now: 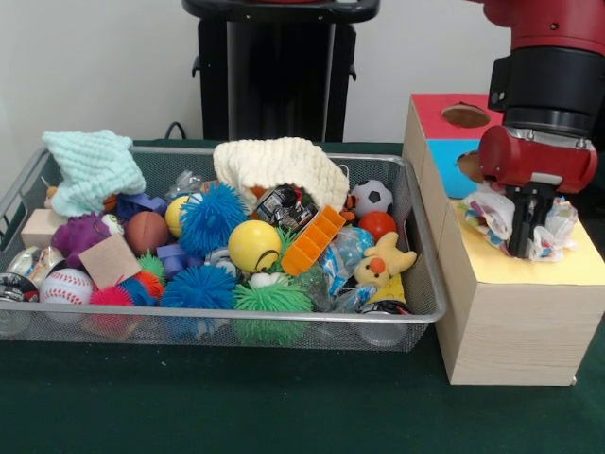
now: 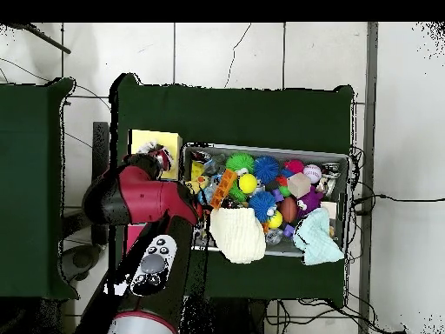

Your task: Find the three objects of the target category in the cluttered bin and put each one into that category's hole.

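Observation:
My gripper (image 1: 527, 236) hangs over the yellow top (image 1: 567, 270) of the wooden sorting box, shut on a crumpled clear plastic wrapper (image 1: 492, 214) with coloured print that bulges out on both sides of the fingers. The wrapper hovers just above the yellow surface; any hole there is hidden by the gripper. Behind it lie the blue section with its hole (image 1: 470, 166) and the red section with its hole (image 1: 466, 115). More crinkly plastic packets (image 1: 340, 257) lie in the wire bin (image 1: 427, 284) near its right end. In the overhead view the arm (image 2: 139, 198) covers the gripper beside the yellow section (image 2: 155, 142).
The bin holds several toys: spiky balls (image 1: 212, 216), a yellow ball (image 1: 253, 246), a baseball (image 1: 66, 287), a soccer ball (image 1: 371, 197), an orange tray (image 1: 315, 240), a yellow plush (image 1: 383, 261), a cream knit cloth (image 1: 279, 163) and a mint cloth (image 1: 93, 168). The box touches the bin's right wall.

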Tool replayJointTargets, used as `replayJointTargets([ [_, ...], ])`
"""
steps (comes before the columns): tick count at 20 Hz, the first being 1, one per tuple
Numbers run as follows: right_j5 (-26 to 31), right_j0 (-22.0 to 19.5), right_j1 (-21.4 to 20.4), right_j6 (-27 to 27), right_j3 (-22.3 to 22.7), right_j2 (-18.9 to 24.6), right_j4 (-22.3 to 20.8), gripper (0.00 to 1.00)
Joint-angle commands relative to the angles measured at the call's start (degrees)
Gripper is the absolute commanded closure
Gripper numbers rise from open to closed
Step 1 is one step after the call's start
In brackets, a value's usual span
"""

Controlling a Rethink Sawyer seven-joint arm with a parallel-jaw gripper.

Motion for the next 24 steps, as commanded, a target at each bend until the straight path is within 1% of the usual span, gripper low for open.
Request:
replayJointTargets([
  [1,8.92,-3.21,7.94,6.88,-2.76,2.51,-0.09,1.0],
  [5,8.93,-3.88,7.5,6.65,-1.87,3.39,-1.25,1.0],
  [11,9.76,-4.65,6.83,6.35,-1.89,4.23,-1.66,1.0],
  [16,13.97,-5.03,5.38,5.55,-1.89,4.51,-1.44,1.0],
  [24,17.04,-4.81,3.35,5.98,-1.16,4.31,-1.19,1.0],
])
